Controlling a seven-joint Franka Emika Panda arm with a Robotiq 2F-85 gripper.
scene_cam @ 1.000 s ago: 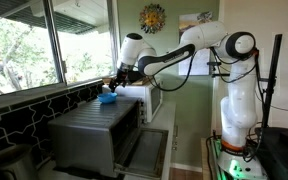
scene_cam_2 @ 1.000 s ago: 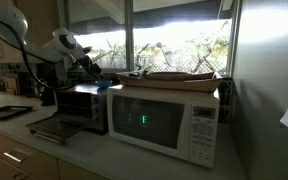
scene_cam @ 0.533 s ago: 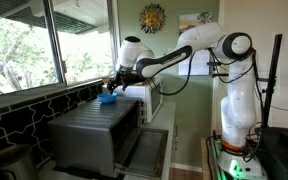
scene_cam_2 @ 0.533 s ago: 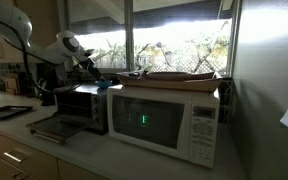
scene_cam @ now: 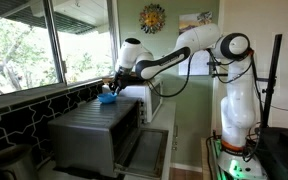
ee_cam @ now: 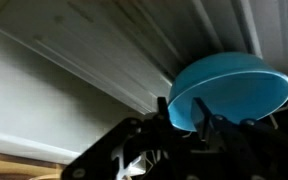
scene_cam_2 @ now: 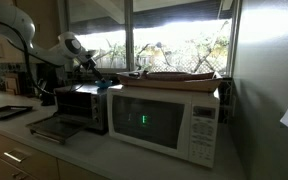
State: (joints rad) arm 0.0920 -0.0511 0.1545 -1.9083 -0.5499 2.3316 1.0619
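Note:
A blue bowl sits on top of a dark toaster oven by the window. My gripper reaches down onto it from the white arm. In the wrist view the bowl fills the upper right, and my gripper straddles its near rim, one finger on each side. The jaws stand narrow, but a gap of blue still shows between them. Contact with the rim is hard to make out.
The toaster oven's door hangs open toward the front. A white microwave stands beside it with a flat basket on top. Window glass runs close behind the oven, with a tiled ledge below.
The jaws have drawn in from wide open to a narrow gap around the bowl's rim. The arm has tilted and lowered a little, and the bowl has hardly shifted.

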